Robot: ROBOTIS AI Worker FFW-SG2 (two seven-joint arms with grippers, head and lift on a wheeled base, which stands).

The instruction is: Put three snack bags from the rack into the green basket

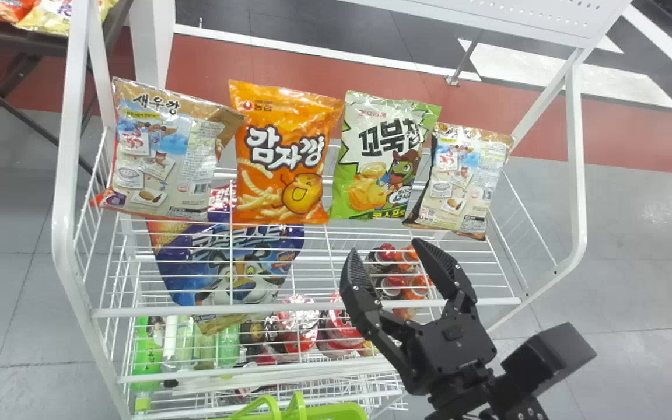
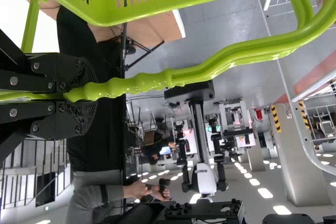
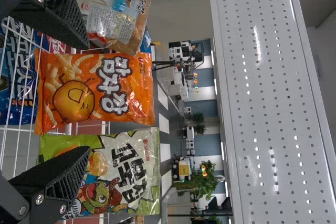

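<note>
Green, the basket (image 2: 157, 14) hangs by its handle (image 2: 199, 74) from the left pincer (image 2: 86, 94), clamped tight; the right pincer (image 1: 385, 246) gapes wide before the rack (image 1: 137, 312), where the orange bag (image 1: 286, 157) stands close beside the green bag (image 1: 377, 169). Packed like that, one careless finger could topple a neighbour or crumple its edge. Under them runs white wire; beyond, grey floor (image 1: 622, 251) and a red band (image 1: 546, 140).
</note>
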